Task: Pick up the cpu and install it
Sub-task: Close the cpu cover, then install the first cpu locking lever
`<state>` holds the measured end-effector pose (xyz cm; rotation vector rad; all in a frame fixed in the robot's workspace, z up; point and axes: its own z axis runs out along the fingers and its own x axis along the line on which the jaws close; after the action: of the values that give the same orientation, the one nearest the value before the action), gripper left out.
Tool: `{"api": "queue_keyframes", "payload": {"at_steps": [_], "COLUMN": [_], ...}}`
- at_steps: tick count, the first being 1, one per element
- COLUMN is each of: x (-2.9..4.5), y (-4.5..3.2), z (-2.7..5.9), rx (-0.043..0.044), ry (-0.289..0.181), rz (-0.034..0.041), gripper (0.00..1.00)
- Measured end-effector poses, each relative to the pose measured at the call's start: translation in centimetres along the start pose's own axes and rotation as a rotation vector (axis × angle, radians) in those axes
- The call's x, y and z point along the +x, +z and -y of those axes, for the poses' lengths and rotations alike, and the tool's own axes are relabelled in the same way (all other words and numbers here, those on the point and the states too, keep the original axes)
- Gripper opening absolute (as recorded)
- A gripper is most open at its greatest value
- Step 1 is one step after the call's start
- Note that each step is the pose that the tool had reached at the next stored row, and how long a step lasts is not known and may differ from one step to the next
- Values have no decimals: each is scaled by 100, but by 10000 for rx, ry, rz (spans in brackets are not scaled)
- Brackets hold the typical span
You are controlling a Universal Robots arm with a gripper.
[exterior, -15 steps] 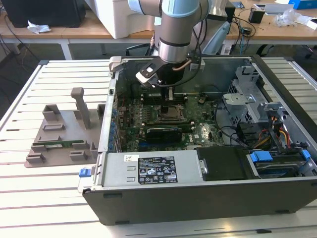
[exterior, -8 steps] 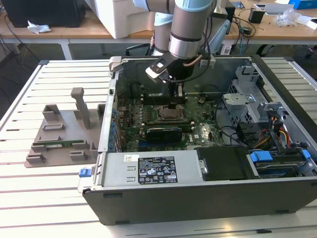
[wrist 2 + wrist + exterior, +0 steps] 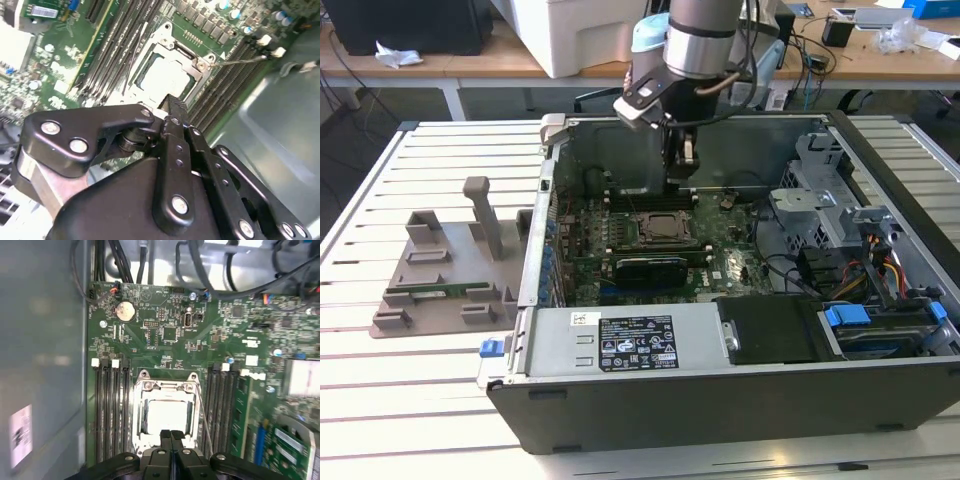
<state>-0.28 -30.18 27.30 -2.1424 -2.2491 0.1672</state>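
The cpu (image 3: 167, 415) lies flat inside the metal-framed socket (image 3: 141, 390) on the green motherboard, its shiny silver top facing up; it also appears in the second wrist view (image 3: 165, 75). My gripper (image 3: 170, 436) hangs just above the socket's edge inside the open computer case, with its black fingers (image 3: 175, 112) pressed together and nothing between them. In the exterior view the gripper (image 3: 682, 170) is over the board near the case's back wall, a little above the socket (image 3: 658, 228).
Memory slots (image 3: 112, 410) flank the socket on both sides. A thin metal lever (image 3: 202, 410) runs along one side of the socket. The power supply (image 3: 630, 342), drive cage (image 3: 820, 190) and cables (image 3: 880, 270) crowd the case. A grey holder (image 3: 440, 270) stands on the slatted table at the exterior view's left.
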Motion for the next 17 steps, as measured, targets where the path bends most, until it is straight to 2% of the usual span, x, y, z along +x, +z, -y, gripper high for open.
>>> {"api": "queue_keyframes", "payload": {"at_steps": [2, 3, 15, 16, 17], "x": [-9, -10, -10, -11, -10], "y": [-165, -189, -196, -197, -196], "z": [16, 19, 19, 19, 20], "rx": [1, 0, 0, -2, -25], "ry": [0, -1, -3, -69, -509], "rz": [1, 0, 0, 8, 52], "gripper": [11, 11, 11, 11, 11]}}
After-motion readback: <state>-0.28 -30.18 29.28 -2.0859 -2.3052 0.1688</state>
